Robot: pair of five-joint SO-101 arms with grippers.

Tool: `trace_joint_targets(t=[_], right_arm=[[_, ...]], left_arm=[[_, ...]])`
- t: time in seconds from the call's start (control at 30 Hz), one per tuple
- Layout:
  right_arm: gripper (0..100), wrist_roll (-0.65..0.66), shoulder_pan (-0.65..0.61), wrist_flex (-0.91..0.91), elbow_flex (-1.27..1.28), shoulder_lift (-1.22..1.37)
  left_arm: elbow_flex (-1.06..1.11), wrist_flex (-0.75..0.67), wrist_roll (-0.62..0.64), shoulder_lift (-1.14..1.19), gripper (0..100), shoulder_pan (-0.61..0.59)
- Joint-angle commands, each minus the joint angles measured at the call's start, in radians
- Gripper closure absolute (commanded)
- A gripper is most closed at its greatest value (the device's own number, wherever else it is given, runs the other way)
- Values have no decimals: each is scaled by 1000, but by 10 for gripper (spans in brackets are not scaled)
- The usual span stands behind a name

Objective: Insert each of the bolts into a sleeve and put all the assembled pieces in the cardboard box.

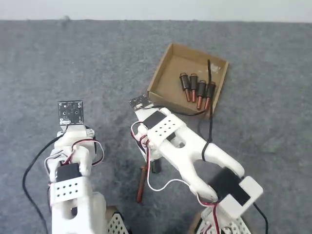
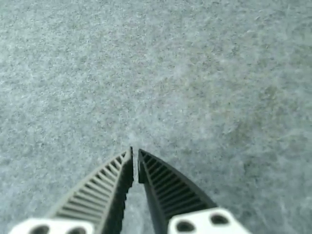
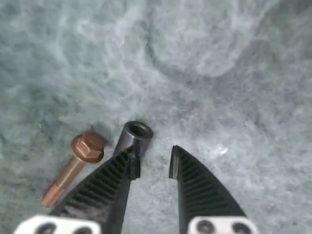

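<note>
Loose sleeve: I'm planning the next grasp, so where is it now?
In the right wrist view the sleeve sits on the carpet beside the loose bolt, right by one fingertip of the open right gripper.

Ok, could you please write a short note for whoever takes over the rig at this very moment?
Left gripper: shut, empty, over bare carpet.
Right gripper: open, empty, low over the carpet, one finger beside the loose sleeve.
The last bolt lies next to that sleeve, not inserted.
Done: four assembled pieces lie in the cardboard box.
Left: put the bolt into the sleeve, then place that piece in the box.
</note>
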Motion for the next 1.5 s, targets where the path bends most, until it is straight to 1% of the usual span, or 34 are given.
trace_joint_targets(t=[0.0, 0.2, 0.3, 0.4, 0.47, 0.67, 0.77, 0.83, 1.0, 1.1, 1.33, 1.47], right_arm=[[894, -14, -21, -21, 2, 4], [892, -14, -93, -82, 57, 2], [889, -54, -94, -77, 57, 4], [857, -60, -96, -56, 58, 2], [853, -57, -97, -47, 58, 2], [885, -52, -96, -25, 68, 1], [882, 3, -102, 13, 71, 1], [881, 6, -124, 25, 77, 1], [881, 8, -163, -12, 104, 2], [881, 5, -157, -19, 104, 2], [885, 3, -71, -73, 106, 13], [887, 3, -62, -77, 107, 13]], left_arm=[[-28, -3, -37, 5, 987, -2], [-30, -3, -38, 5, 987, 0], [-30, -3, -38, 5, 987, 0], [-30, -3, -38, 5, 987, 0], [-30, -3, -38, 5, 987, 2], [-30, -3, -38, 5, 987, 2], [-30, -3, -38, 5, 987, 2], [-30, -3, -38, 5, 987, 2], [-30, -3, -38, 5, 987, 2], [-30, -3, -38, 5, 987, 2], [-30, -3, -38, 5, 987, 2], [-28, -3, -38, 5, 987, 2]])
